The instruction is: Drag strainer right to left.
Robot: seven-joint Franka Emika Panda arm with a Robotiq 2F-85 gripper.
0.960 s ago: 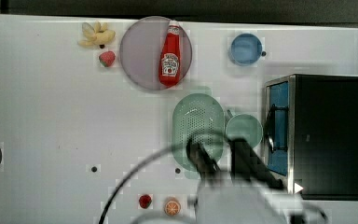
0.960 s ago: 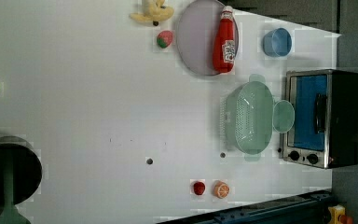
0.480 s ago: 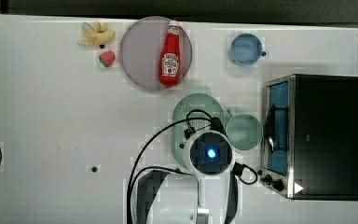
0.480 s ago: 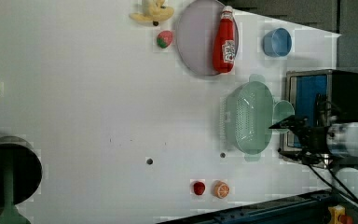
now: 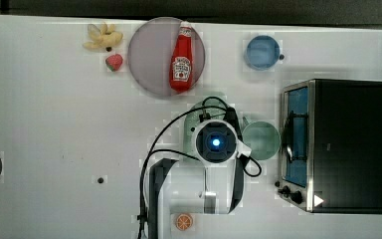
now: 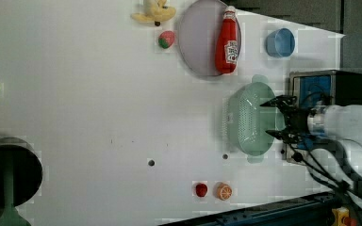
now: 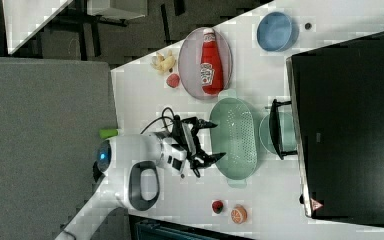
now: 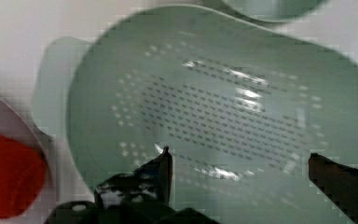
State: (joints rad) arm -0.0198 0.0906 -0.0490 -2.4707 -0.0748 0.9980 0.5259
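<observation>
Descending over the pale mint-green oval plastic strainer (image 6: 247,118), the arm is bringing its gripper (image 7: 212,140) much closer than it was a moment ago, when the left view had no arm in frame at all. The fingers (image 8: 161,165) are spread fully open, 1 on each side of the perforated bowl in the wrist view, with nothing between them yet. The strainer itself is sitting exactly where it was: on the white surface (image 5: 54,129), just below the lilac round plate (image 5: 151,55) carrying the red ketchup bottle (image 5: 181,59) in the top view, and touching or nearly touching the small round mint-green mug (image 5: 261,140) that stands beside the black toaster oven (image 5: 348,144). So the drag is not yet beginning; the approach is nearly done, and the next step is probably lowering onto a rim, closing, then pulling toward the top view's left, away from the oven.
</observation>
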